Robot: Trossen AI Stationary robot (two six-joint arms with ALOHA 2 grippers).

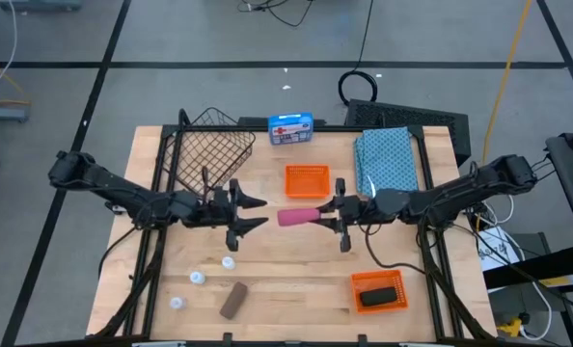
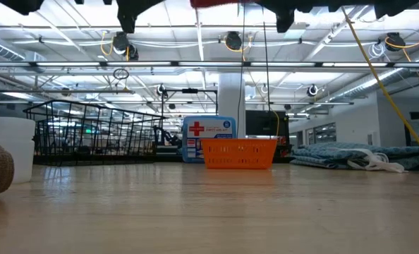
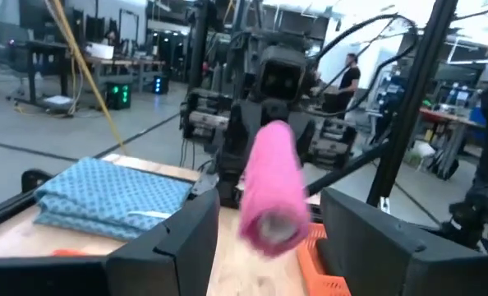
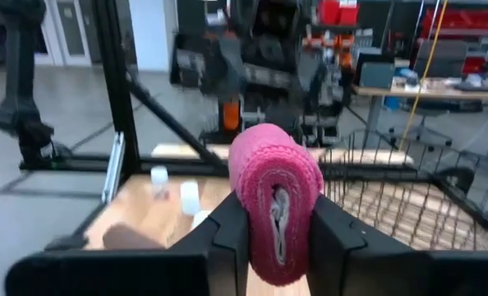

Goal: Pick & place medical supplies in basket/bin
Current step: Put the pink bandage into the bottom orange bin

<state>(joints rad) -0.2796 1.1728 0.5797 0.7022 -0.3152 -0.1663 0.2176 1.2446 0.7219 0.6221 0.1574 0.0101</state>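
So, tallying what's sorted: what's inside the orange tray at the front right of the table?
The front orange tray holds the black roll, lying flat. Whatever is under the roll is covered.

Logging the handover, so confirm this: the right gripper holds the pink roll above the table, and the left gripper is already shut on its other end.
Not quite. The right gripper does hold the pink roll, but the left gripper is open, its fingers apart and just short of the roll's end, as the left wrist view shows.

Blue box (image 1: 290, 128) with red-and-white label stood at counter's (image 1: 296, 280) far edge. One orange tray (image 1: 307, 180) lay mid-counter; a second orange tray (image 1: 378, 292) sat near the front right corner.
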